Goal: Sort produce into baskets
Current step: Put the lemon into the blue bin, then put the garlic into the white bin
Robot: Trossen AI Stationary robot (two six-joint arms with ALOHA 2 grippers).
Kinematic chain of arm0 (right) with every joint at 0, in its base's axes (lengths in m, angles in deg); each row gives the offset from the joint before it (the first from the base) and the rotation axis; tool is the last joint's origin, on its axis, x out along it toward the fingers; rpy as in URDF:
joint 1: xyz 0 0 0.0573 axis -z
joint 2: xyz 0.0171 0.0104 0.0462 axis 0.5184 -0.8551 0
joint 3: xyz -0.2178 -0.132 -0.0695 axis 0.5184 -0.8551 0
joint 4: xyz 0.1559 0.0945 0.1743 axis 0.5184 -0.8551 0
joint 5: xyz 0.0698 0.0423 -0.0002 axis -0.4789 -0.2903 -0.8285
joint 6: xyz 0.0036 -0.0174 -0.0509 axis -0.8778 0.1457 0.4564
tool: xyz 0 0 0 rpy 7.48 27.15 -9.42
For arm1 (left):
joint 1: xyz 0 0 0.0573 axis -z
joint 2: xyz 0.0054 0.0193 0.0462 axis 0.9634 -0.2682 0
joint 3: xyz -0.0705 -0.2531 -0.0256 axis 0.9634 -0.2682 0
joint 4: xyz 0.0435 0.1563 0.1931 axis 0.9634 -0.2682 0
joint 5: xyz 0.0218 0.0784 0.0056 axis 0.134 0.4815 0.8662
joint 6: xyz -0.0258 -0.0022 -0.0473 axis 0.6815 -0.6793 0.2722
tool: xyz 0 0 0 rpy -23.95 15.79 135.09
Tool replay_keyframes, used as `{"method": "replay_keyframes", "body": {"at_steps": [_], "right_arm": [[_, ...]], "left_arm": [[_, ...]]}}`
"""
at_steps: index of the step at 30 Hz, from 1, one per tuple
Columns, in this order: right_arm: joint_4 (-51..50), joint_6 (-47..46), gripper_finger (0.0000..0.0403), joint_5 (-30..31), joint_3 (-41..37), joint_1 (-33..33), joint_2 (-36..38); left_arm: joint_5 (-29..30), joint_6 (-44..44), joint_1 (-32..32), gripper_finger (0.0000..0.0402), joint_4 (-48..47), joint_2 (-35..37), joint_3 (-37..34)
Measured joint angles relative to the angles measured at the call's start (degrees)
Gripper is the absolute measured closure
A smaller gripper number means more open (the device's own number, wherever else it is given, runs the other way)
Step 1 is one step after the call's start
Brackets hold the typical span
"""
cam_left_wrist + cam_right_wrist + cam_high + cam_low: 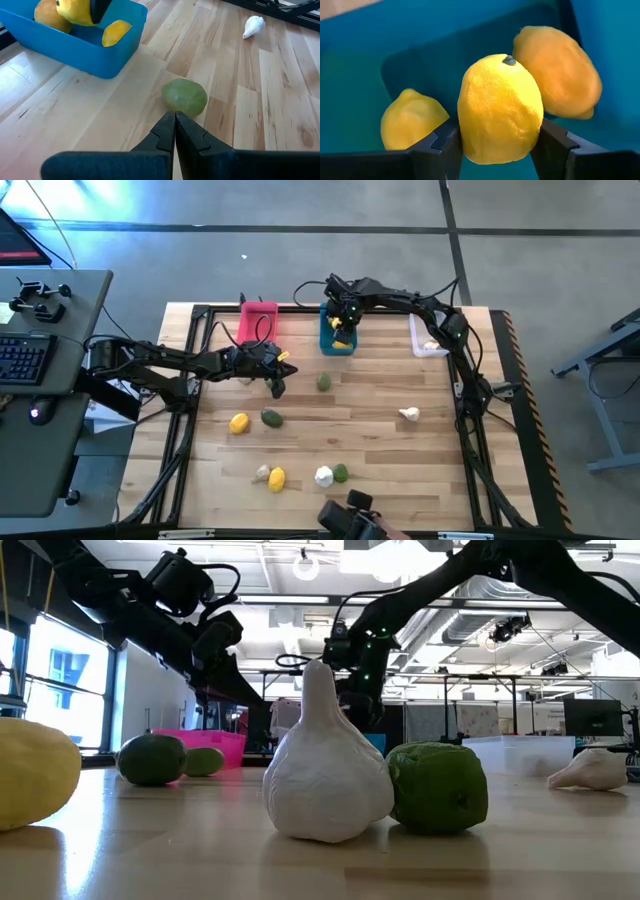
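Note:
My right gripper (343,330) points down into the blue basket (337,340) at the table's far side, opening around a yellow lemon (500,107). Two more lemons (410,120) (557,72) lie in that basket below it. My left gripper (175,120) is shut and hovers left of centre, its tips just short of a pale green fruit (185,96) resting on the table. The pink basket (259,320) stands left of the blue one, the white basket (428,337) to its right. More produce lies scattered on the table. My right gripper has the lemon between its two fingers (440,145). The fingers come from above, pointing down. The lemon's stem end (508,60) points away from the wrist, and it is inside the basket's opening over the two lemons there.
On the table lie a yellow fruit (238,423), a dark green one (271,418), a garlic (409,414), and near the front edge a garlic (263,473), a lemon (277,478), a white garlic (325,765) and a green fruit (437,787).

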Motion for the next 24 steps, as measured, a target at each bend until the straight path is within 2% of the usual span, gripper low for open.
{"method": "replay_keyframes", "body": {"at_steps": [7, 18, 24], "right_arm": [[1.0, -3.0, 0.0220, -0.3, 0.0, 0.4, -0.1], [1.3, -2.8, 0.0149, -0.3, 0.0, 0.6, -0.1], [-1.3, -1.7, 0.0147, 0.8, 1.2, 0.6, -0.2]], "left_arm": [[0.0, 0.0, 0.0, 0.0402, 0.0, 0.0, 0.0], [0.0, 0.0, 0.0, 0.0402, -0.1, 0.0, 0.0], [-0.7, -0.1, -0.1, 0.0402, -0.8, 0.0, 0.0]]}}
